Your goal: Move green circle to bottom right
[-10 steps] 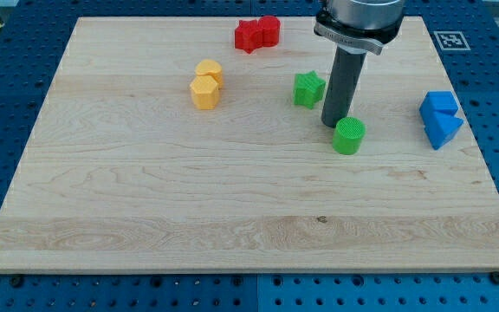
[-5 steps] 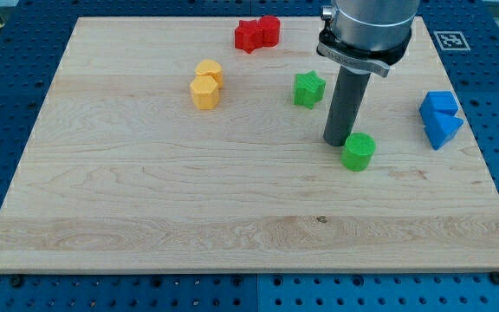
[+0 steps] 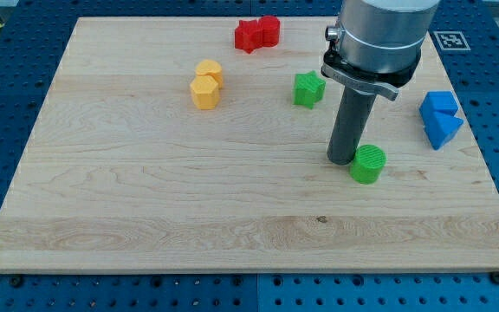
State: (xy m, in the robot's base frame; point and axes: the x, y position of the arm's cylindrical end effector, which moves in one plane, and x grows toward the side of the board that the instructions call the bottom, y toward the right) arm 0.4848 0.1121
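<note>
While my tip (image 3: 342,161) touches the green circle (image 3: 368,164) at its left — no end effector — the tabletop (image 3: 145,191) carries both.

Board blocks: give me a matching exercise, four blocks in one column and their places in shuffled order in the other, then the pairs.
Blocks
1. green circle
2. green star
3. red blocks
4. blue blocks

Places
A. near the board's right edge in the view
B. against my tip, on its right in the view
C. at the view's top edge of the board
D. to the view's left of the rod, above the circle

Pairs: 1-B, 2-D, 3-C, 4-A
</note>
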